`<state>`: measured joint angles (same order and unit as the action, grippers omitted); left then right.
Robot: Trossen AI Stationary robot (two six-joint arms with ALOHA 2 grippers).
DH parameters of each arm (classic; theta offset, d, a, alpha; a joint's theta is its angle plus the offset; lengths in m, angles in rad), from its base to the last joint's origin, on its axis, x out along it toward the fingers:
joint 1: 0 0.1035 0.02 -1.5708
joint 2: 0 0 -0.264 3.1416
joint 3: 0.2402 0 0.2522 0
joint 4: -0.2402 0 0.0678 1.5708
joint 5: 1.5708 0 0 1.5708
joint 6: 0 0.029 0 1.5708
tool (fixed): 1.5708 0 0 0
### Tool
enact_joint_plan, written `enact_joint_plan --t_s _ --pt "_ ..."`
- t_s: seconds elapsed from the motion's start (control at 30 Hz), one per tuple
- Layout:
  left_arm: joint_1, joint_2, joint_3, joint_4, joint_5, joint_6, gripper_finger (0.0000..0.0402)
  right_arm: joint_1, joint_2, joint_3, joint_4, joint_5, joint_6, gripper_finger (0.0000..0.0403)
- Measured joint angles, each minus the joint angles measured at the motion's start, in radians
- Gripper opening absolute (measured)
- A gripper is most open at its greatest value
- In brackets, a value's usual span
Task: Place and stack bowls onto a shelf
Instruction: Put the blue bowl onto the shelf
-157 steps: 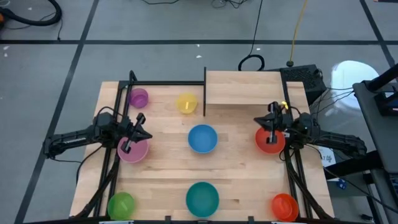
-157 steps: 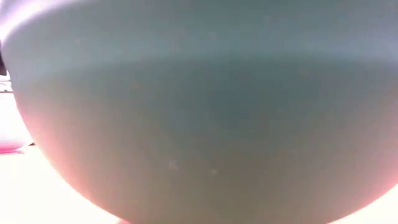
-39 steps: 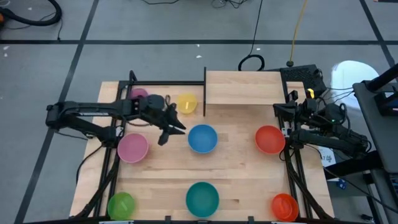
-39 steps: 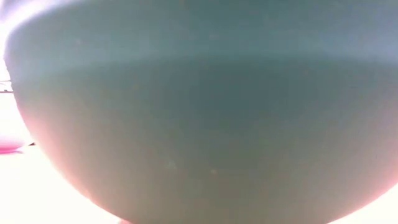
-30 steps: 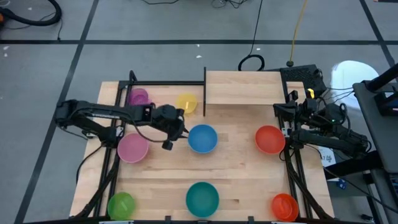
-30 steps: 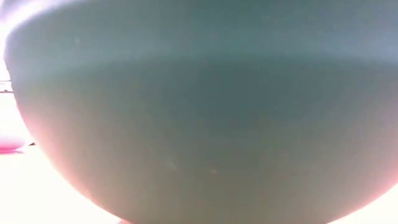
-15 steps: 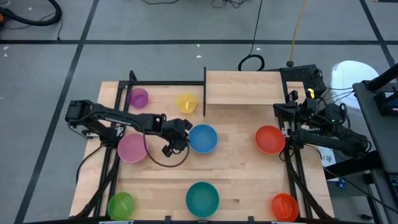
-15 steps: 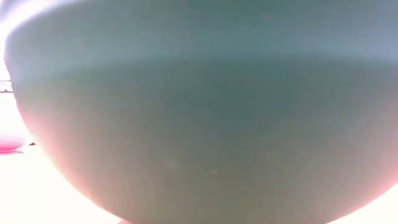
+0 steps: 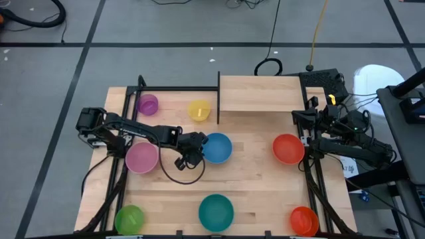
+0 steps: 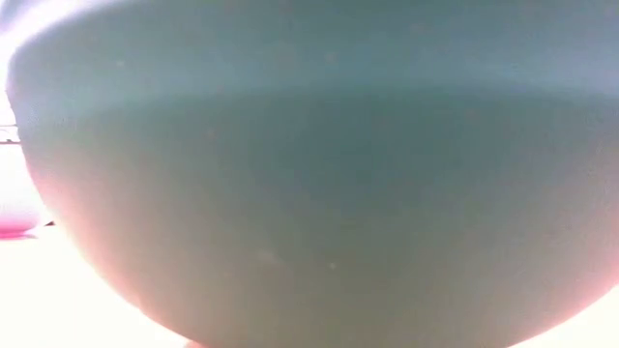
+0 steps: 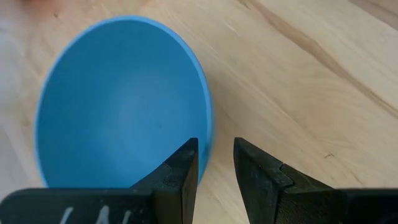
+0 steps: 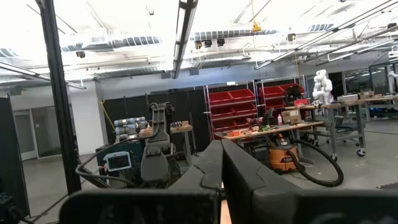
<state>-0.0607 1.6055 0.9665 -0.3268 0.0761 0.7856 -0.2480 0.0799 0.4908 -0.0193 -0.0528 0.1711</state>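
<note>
The blue bowl (image 9: 216,147) sits on its base mid-table. My left gripper (image 9: 190,151) is at the bowl's left rim. In the left wrist view this gripper (image 11: 215,148) is open by a narrow gap, one finger over the bowl's inside (image 11: 124,106) and one outside it. My right gripper (image 9: 307,125) waits at the table's right edge; its fingers (image 12: 219,163) are shut and point into the room. The shelf (image 9: 259,93) stands at the far edge. The pink bowl (image 9: 141,157) and the red-orange bowl (image 9: 287,148) rest on the table. My left gripper straddles the blue bowl's left rim (image 11: 209,124), one finger (image 11: 186,163) inside and the other (image 11: 252,165) outside, slanting down from the table's left. Whether either finger touches the rim I cannot tell. The bowl stands on the table.
Small purple (image 9: 147,104) and yellow (image 9: 198,109) bowls stand by the far edge, left of the shelf. Along the near edge are green (image 9: 129,219), teal (image 9: 216,212) and orange (image 9: 303,220) bowls. The teal bowl (image 10: 309,193) fills the low view. Black frame rails (image 9: 123,153) flank both sides.
My left gripper has moved toward the table's right and slightly toward the near edge, closing in on the blue bowl's left rim as the arm stretched out. No bowl has moved.
</note>
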Motion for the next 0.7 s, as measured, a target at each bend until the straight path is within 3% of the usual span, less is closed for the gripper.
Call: enact_joint_plan --t_s 0.43,0.7 --pt "0.016 0.012 0.0 0.064 0.0 -0.051 0.0108 0.0 0.0 0.0 -0.002 0.0 0.0 0.0" --pt "0.029 0.082 0.001 0.104 -0.002 -0.075 0.0108 0.0 0.0 0.0 -0.008 0.0 0.0 0.0"
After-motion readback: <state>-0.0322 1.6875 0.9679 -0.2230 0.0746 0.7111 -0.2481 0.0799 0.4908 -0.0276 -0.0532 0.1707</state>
